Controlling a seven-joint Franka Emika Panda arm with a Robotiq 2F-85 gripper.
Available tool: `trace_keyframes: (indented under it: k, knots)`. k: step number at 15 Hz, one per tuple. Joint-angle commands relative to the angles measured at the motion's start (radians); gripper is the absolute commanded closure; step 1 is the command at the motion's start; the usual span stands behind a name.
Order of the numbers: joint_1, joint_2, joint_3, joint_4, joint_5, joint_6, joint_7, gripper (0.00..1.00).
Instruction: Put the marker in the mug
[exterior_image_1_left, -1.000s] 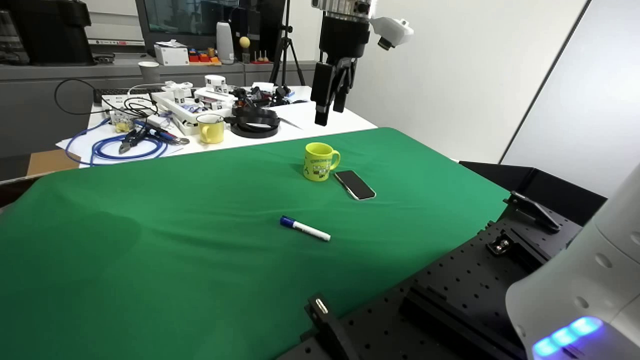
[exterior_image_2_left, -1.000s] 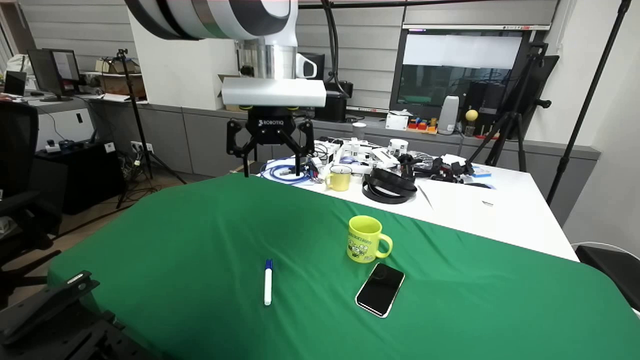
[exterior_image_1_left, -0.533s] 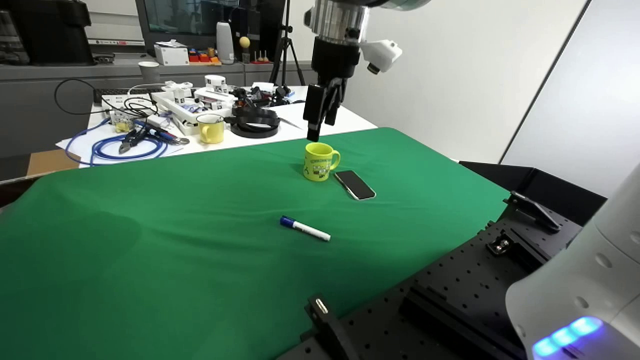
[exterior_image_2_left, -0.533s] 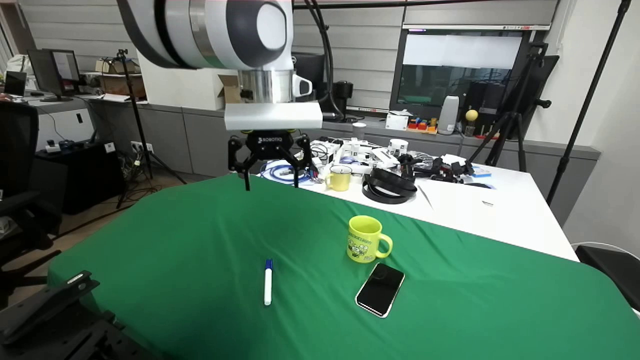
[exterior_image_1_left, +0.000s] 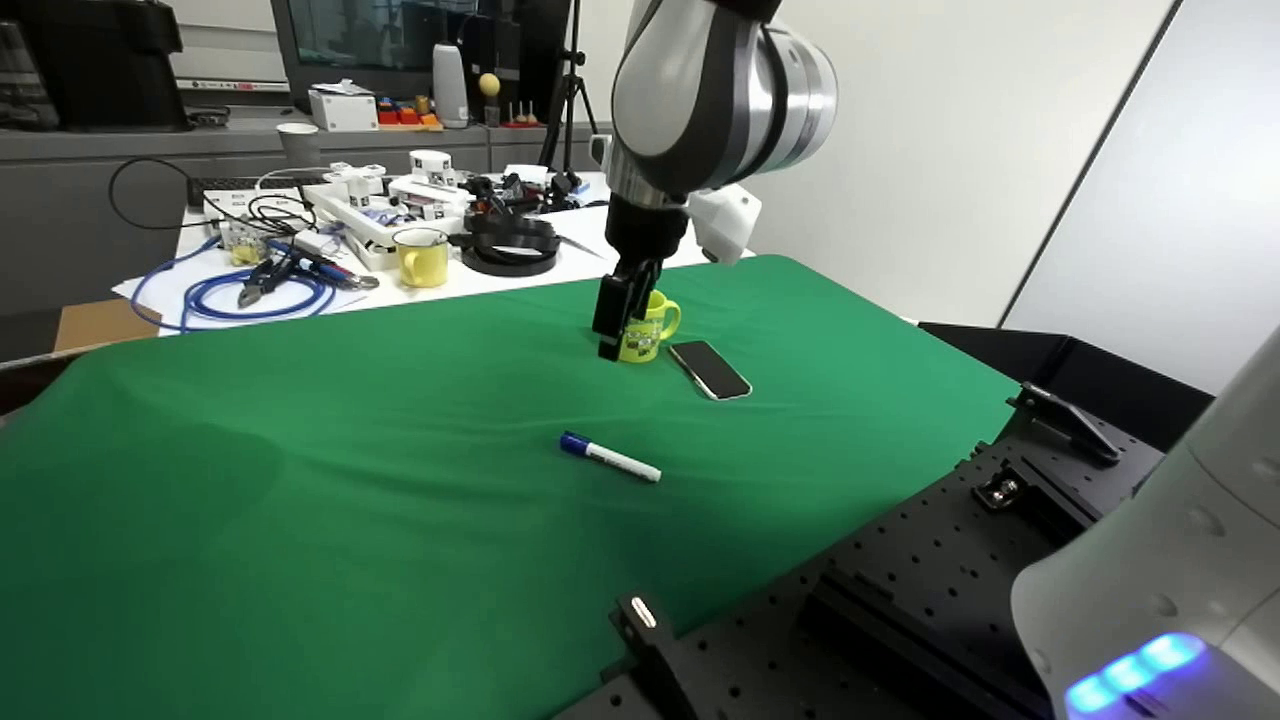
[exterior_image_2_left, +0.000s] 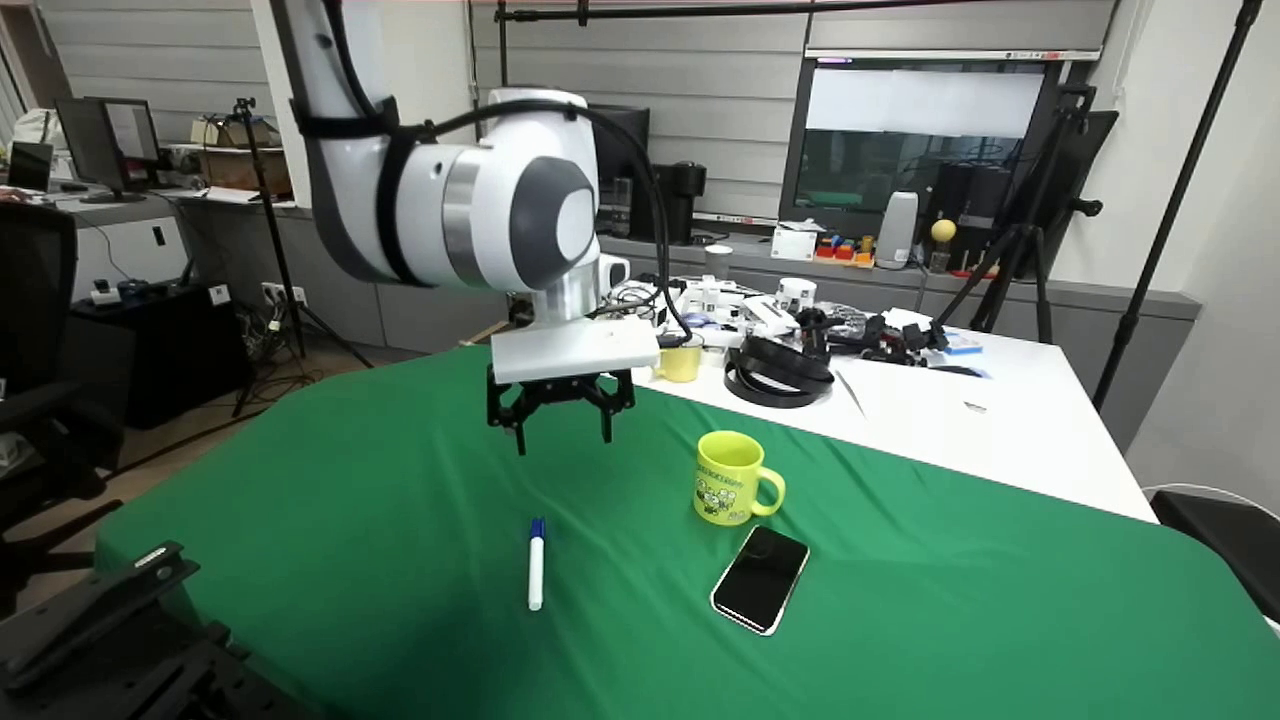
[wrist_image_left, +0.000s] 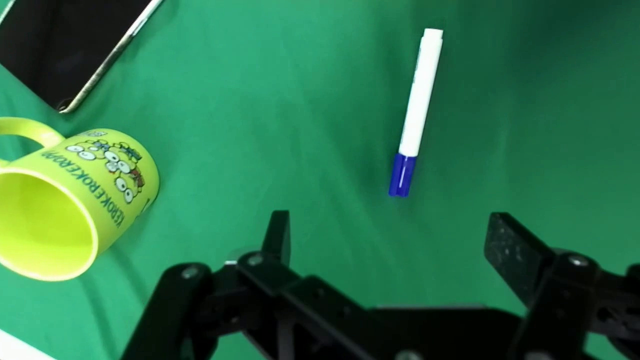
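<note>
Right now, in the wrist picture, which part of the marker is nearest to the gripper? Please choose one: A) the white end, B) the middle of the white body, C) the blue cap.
C: in the wrist view the marker lies with its blue cap toward the open gripper and its white end away from it.

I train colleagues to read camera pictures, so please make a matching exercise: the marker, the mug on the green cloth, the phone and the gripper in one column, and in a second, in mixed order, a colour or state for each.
Things:
1. marker
2. mug on the green cloth
3. phone
4. gripper

Colours and states:
A. open, holding nothing
B. dark and flat, with a light edge
C. blue and white, lying down
D. yellow-green, standing upright

Right pairs: 1-C, 2-D, 3-B, 4-A
</note>
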Motion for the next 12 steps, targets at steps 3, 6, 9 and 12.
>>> trace_keyframes:
  k: [3,6,9,12]
  knots:
    - [-0.040,0.205,0.059,0.162,-0.025,-0.029,0.083,0.00]
    - [-0.011,0.266,0.051,0.211,-0.017,-0.027,0.142,0.00]
    - [0.029,0.310,0.026,0.247,0.018,-0.035,0.260,0.00]
    - [0.050,0.344,0.022,0.269,0.052,-0.052,0.345,0.00]
